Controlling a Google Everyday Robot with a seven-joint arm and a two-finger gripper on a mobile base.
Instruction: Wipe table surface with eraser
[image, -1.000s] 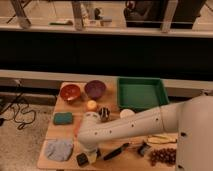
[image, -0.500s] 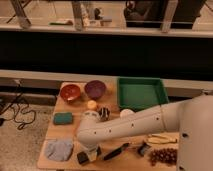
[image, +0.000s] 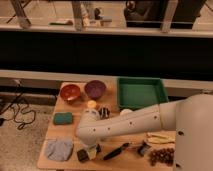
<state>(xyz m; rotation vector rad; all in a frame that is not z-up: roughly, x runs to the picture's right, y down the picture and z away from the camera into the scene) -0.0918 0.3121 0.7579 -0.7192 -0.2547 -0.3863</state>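
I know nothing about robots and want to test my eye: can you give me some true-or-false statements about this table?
The green tray holds two bowls. False: the orange bowl and purple bowl sit on the table, left of it.
The end effector is down at the eraser near the table's front edge. True.
The teal sponge lies inside the purple bowl. False: it lies on the table, nearer the front than the orange bowl.
A grey cloth lies left of the eraser. True.
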